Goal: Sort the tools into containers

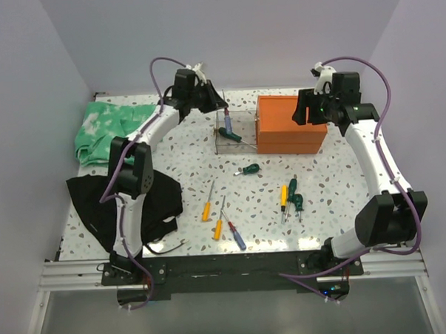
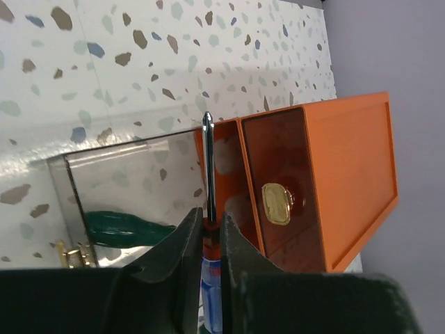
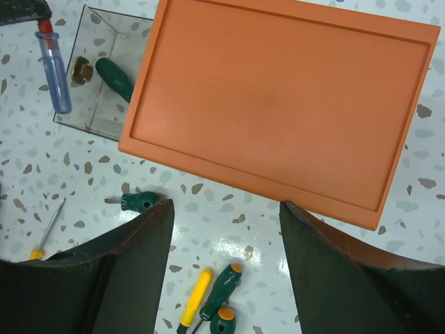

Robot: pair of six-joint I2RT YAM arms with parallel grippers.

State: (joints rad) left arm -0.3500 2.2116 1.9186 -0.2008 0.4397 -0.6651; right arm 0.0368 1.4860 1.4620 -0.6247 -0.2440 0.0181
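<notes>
Left fingers [image 2: 182, 247] clamp blue screwdriver [image 2: 208, 167], handle half-hidden | right fingers [image 3: 132, 243] apart above chest [image 3: 278, 104]

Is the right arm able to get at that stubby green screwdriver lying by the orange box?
Probably yes: the right gripper hangs open above the orange chest, and the stubby green screwdriver lies uncovered nearby.

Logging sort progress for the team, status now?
Left gripper shut on blue-handled screwdriver, at pulled-out clear drawer. Right gripper open, over orange chest. One green-handled screwdriver in drawer; drop path looks unobstructed.
</notes>
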